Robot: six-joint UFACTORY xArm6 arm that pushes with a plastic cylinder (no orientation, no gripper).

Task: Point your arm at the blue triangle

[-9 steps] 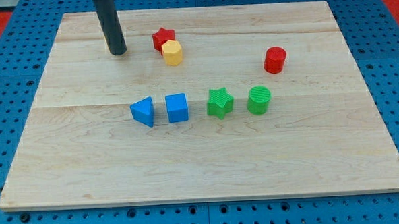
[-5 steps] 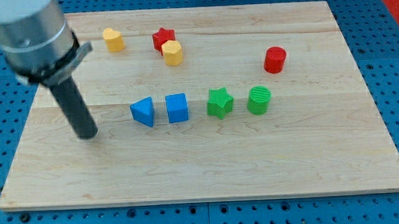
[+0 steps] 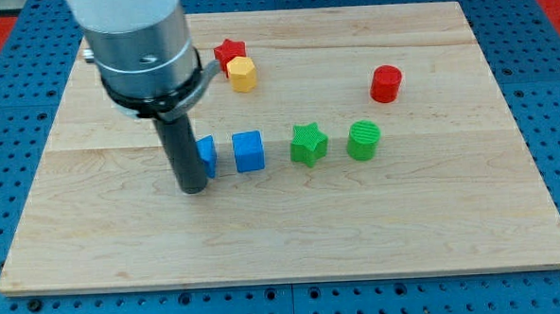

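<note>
The blue triangle lies on the wooden board, left of centre, partly hidden behind my rod. My tip rests on the board just at the triangle's lower left, touching or almost touching it. A blue cube sits right beside the triangle on its right.
A green star and a green cylinder continue the row to the right. A red star and a yellow block sit near the view's top. A red cylinder is at the upper right. The arm's grey body covers the upper left.
My tip moved from the view's top left down to the left side, then right up to the blue triangle. The arm now hides the yellow block seen at the top left.
</note>
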